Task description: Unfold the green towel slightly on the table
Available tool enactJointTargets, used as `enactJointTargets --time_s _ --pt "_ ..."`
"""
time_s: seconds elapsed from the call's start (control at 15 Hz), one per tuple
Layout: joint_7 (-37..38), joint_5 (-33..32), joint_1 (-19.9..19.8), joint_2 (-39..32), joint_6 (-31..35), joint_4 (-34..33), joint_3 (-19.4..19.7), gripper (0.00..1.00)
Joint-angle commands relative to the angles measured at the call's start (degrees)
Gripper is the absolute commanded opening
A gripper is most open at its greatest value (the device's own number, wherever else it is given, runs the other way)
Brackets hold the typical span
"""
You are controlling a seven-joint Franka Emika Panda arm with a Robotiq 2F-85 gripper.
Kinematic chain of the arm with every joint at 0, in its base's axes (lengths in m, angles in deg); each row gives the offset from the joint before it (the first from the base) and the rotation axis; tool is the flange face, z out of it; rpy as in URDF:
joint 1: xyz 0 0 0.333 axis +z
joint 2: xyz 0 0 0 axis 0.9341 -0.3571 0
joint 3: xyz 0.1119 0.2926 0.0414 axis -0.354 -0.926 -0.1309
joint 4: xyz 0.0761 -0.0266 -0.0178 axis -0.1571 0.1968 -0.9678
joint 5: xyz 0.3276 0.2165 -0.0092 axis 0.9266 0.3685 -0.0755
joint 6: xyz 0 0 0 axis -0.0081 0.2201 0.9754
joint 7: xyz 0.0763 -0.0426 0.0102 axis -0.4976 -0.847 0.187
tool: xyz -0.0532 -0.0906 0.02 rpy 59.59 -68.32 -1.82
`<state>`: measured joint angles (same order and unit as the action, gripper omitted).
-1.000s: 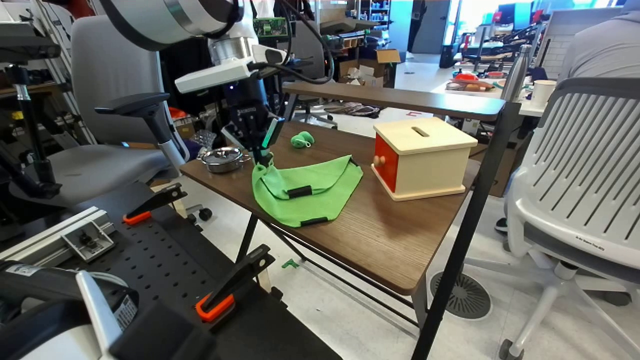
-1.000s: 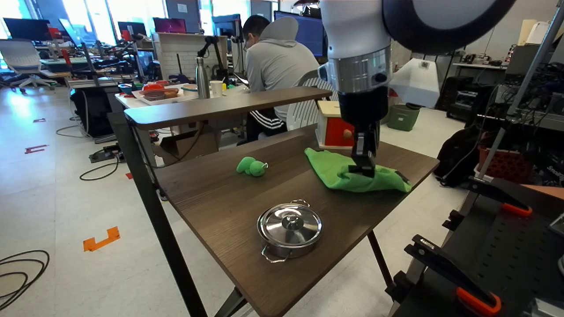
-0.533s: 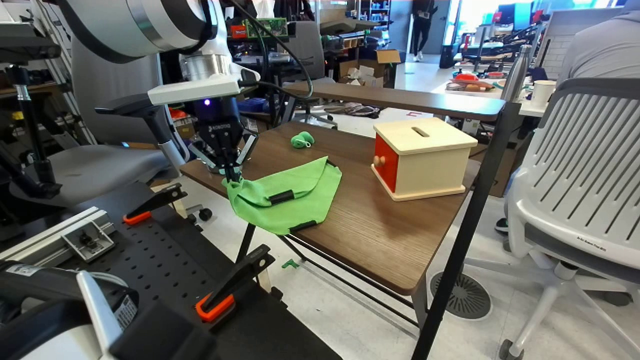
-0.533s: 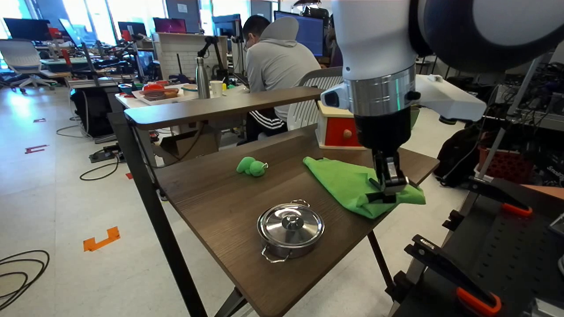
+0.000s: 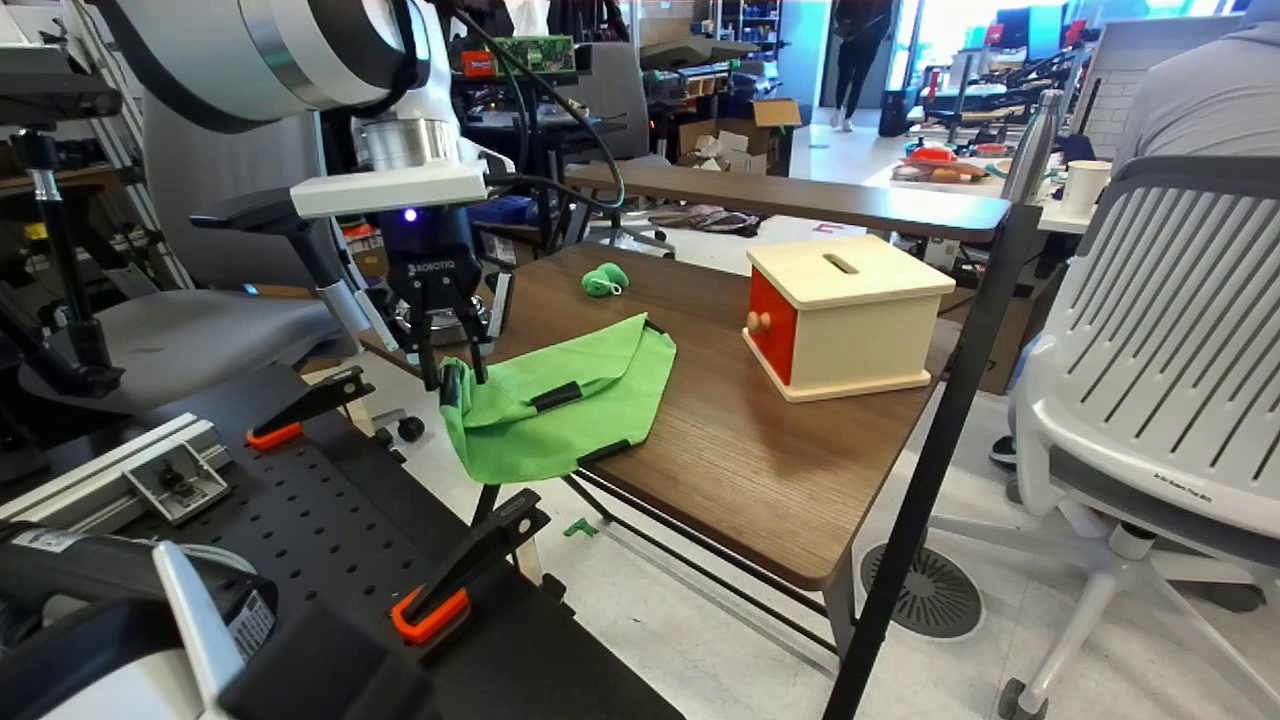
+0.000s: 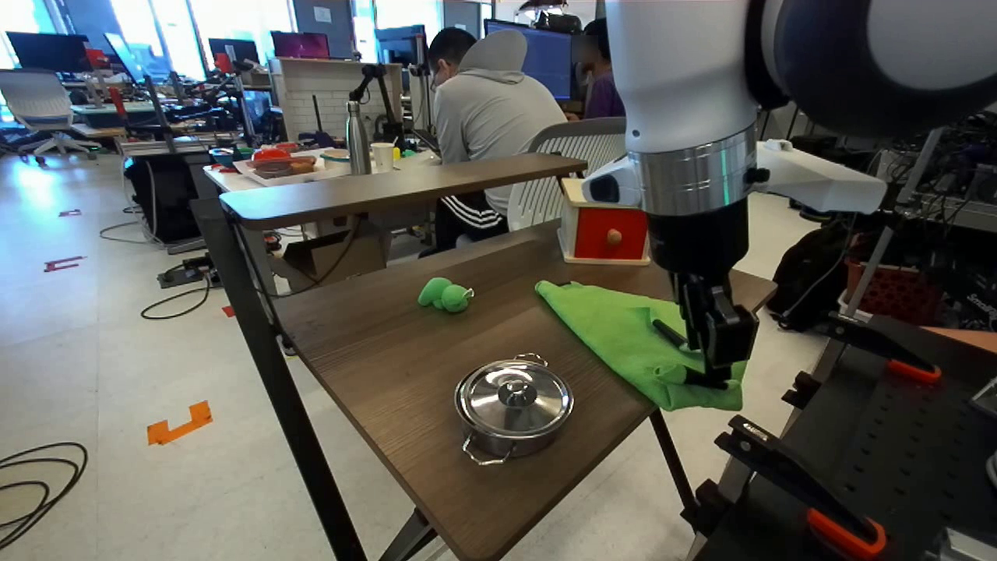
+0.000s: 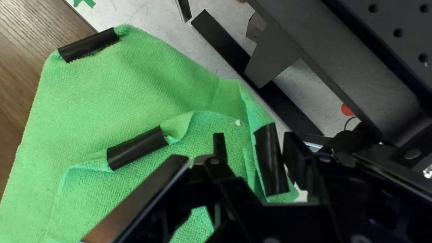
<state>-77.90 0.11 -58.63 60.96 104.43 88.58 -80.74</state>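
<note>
The green towel (image 5: 560, 400) lies partly folded on the brown table (image 5: 740, 500), and part of it hangs over the table edge. It has black-taped patches and also shows in an exterior view (image 6: 607, 319) and in the wrist view (image 7: 101, 98). My gripper (image 5: 456, 380) is open at the towel's overhanging end, low beside the table edge. In the wrist view the two fingers (image 7: 254, 138) stand apart, with a black-taped corner of the towel between them, nearer the right finger. In an exterior view the gripper (image 6: 715, 366) hides part of the towel.
A wooden box with a red drawer (image 5: 775, 325) stands on the table beyond the towel. A lidded metal pot (image 6: 514, 405) and a green plush toy (image 6: 445, 295) are on the table. A black perforated bench with clamps (image 5: 330, 530) stands close to the table edge.
My gripper has moved toward the table edge and the bench, dragging the towel's end over the edge. The fingers, shut on the towel before, are now apart and the end hangs down.
</note>
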Motion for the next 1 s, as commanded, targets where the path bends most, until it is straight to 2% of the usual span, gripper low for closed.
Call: enactJointTargets --time_s 0.0,0.2,0.4,0.6,0.67,0.73,0.93 --pt "-2.1 0.5 -1.9 2.2 -0.3 1.3 -0.8 0.81" --pt "-1.5 1.9 -2.9 5.1 -0.5 2.2 -0.8 0.99" --pt "-2.2 5.3 -4.8 9.5 -1.7 2.4 -1.2 1.00" --pt "-3.8 14.0 -6.8 14.6 -5.3 1.8 -1.7 1.00" --pt "-0.6 15.1 -6.6 15.5 -7.5 0.9 -0.8 1.00" --pt "-2.0 11.9 -5.9 11.8 -4.1 0.5 -0.8 1.00" --pt "-2.0 12.2 -6.1 12.9 -4.7 0.5 -0.8 1.00"
